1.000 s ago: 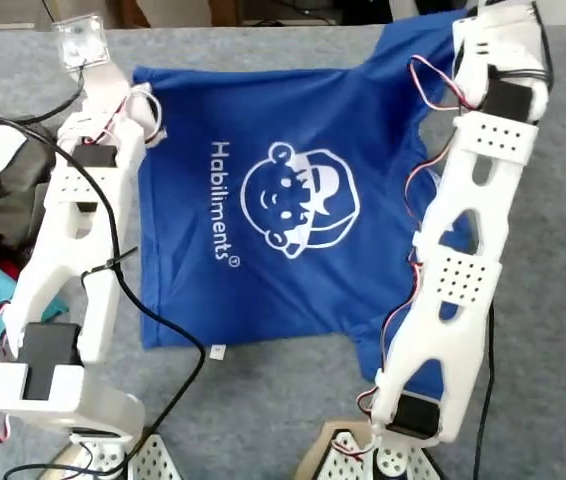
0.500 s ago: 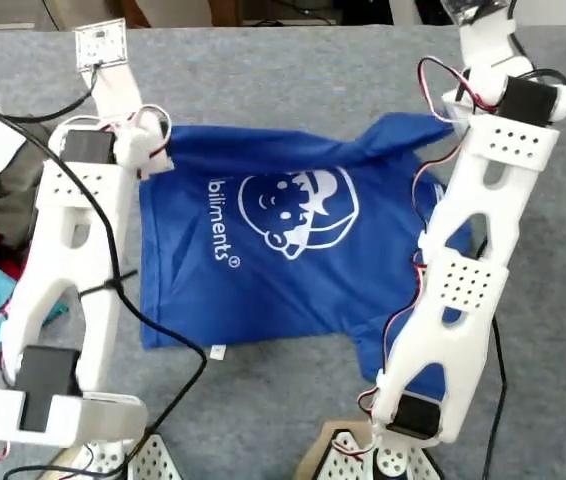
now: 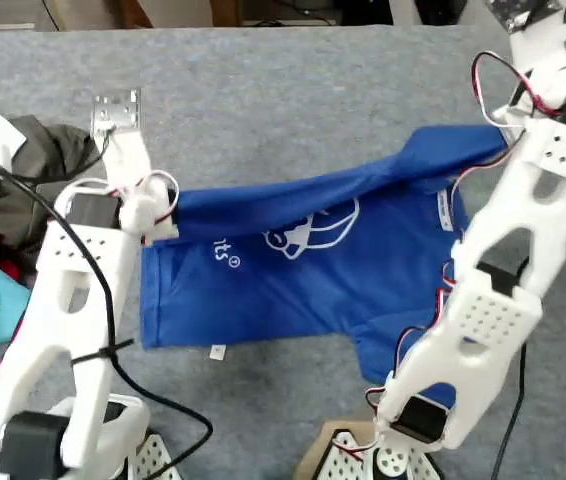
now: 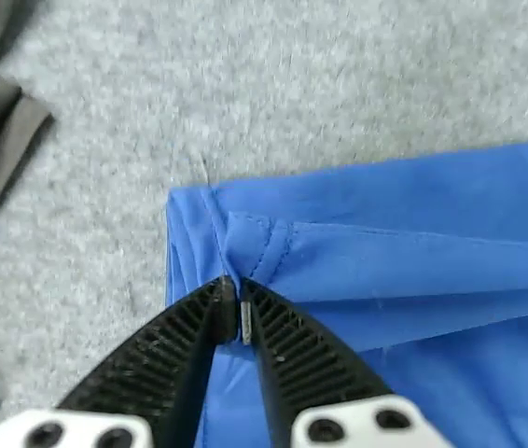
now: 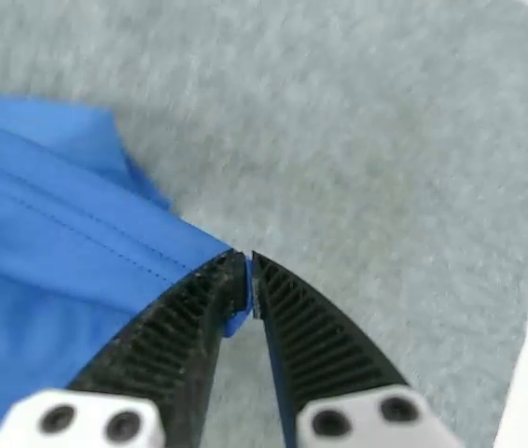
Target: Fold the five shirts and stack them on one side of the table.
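A blue shirt (image 3: 293, 290) with a white print lies mid-table, its far edge lifted and drawn over the print in a long fold. My left gripper (image 4: 236, 313) is shut on the shirt's folded corner (image 4: 245, 252) at the left end of that fold. At the fold's right end my right gripper (image 5: 248, 278) is shut on the shirt's edge (image 5: 49, 224), well above the grey table. In the high view the left arm (image 3: 83, 290) and right arm (image 3: 523, 230) flank the shirt, and their wrists cover both held corners.
A heap of other garments (image 3: 3, 200), olive, red, teal and white, lies at the table's left edge beside the left arm. Bare grey table (image 3: 293, 90) stretches beyond the shirt. The arm bases stand at the near edge.
Both arms pulled the shirt's far edge toward the near side. The fold now covers most of the print, which lay flat and fully visible a second ago.
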Robot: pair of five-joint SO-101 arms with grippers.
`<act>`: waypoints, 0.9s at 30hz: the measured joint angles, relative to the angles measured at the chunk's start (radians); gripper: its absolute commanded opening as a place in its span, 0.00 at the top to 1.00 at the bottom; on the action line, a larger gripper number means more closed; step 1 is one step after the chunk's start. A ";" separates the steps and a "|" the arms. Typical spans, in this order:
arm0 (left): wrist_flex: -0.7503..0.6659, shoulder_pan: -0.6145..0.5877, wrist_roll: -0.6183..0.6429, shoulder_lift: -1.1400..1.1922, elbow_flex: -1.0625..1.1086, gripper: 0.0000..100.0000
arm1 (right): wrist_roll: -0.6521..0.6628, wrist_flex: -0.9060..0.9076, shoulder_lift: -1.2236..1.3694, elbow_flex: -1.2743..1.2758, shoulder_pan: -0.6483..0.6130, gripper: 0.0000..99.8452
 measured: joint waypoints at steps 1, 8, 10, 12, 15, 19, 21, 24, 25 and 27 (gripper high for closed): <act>-0.003 0.000 0.002 -0.009 0.020 0.98 | 0.012 0.000 -0.032 0.058 0.000 1.00; -0.009 0.000 0.002 -0.021 0.107 0.98 | 0.109 -0.006 -0.242 0.465 0.017 1.00; -0.009 0.000 0.002 -0.021 0.126 0.98 | 0.133 -0.025 -0.288 0.568 0.034 1.00; 0.000 0.000 0.002 -0.023 0.126 0.98 | 0.155 -0.057 -0.325 0.674 0.049 1.00; 0.034 -0.031 0.000 -0.025 0.126 0.98 | 0.187 -0.118 -0.388 0.830 0.089 1.00; 0.072 -0.086 -0.051 -0.025 0.135 0.98 | 0.296 -0.187 -0.511 1.057 0.135 1.00; 0.084 -0.092 -0.063 -0.031 0.158 0.98 | 0.338 -0.249 -0.592 1.183 0.152 1.00; 0.086 -0.092 -0.071 -0.031 0.189 0.98 | 0.379 -0.354 -0.724 1.392 0.161 1.00; 0.086 -0.087 -0.071 -0.031 0.195 0.98 | 0.385 -0.387 -0.766 1.464 0.161 1.00; 0.092 -0.052 -0.071 -0.031 0.213 0.98 | 0.391 -0.459 -0.830 1.596 0.164 1.00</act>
